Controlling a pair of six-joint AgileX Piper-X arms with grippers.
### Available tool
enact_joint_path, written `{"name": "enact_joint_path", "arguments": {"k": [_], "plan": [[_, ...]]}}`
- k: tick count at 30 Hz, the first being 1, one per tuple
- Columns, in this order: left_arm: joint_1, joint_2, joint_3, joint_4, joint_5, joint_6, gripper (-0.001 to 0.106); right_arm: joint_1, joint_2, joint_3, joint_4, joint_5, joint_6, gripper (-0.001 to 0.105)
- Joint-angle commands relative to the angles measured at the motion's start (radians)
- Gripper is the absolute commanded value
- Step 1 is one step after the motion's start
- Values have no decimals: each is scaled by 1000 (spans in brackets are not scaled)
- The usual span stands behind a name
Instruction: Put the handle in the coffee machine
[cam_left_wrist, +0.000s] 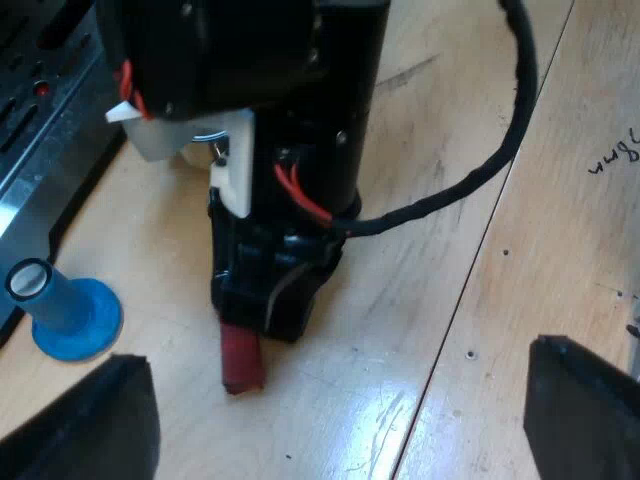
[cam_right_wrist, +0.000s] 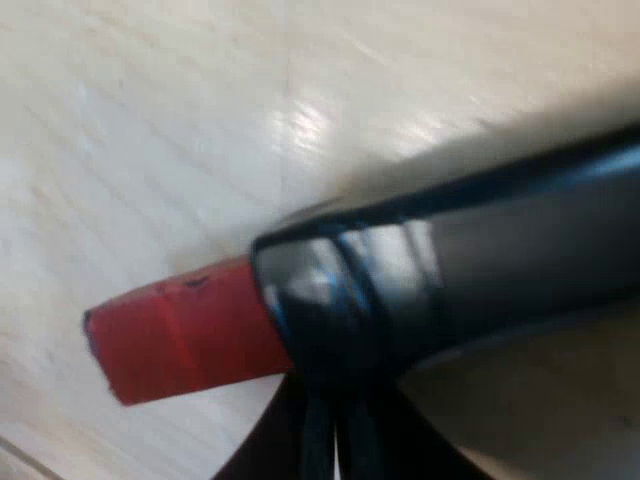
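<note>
The holder's dark handle (cam_right_wrist: 450, 270) lies low over the wooden table, and its red end (cam_right_wrist: 180, 335) sticks out past my right gripper (cam_right_wrist: 325, 410), which is shut on nothing, its tips at the side of the handle. From the left wrist view, the right gripper (cam_left_wrist: 265, 300) stands upright over the table with the red end (cam_left_wrist: 242, 358) poking out beneath it. My left gripper (cam_left_wrist: 340, 420) hangs above and short of it, open, its fingers (cam_left_wrist: 95, 420) wide apart with nothing between them.
A blue tamper (cam_left_wrist: 68, 312) stands on the table beside the espresso machine's metal drip tray (cam_left_wrist: 45, 130). The right arm's black body rises close by the tray. Pale wooden table (cam_left_wrist: 560, 250) with a seam spreads beyond the arm.
</note>
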Motion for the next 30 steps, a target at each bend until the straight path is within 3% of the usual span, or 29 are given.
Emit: {"name": "enact_joint_path", "arguments": {"k": [1,12,17,25,27,30], "plan": [[-3,0,-7,3,-15,-12,75,4,1,-17,-4,1,-16,0],[-3,0,-7,3,-15,-12,75,4,-89,-17,160,74,-40,0],[-3,0,-4,1,-57,-12,75,4,-177,-17,282,157,-84,0],[-3,0,-3,-26,-59,-12,75,4,-314,-17,428,231,-142,0],[-3,0,-3,-30,-59,-12,75,4,-348,-17,445,263,-152,4],[-3,0,-3,-27,-59,-12,75,4,-398,-17,472,305,-170,22]]}}
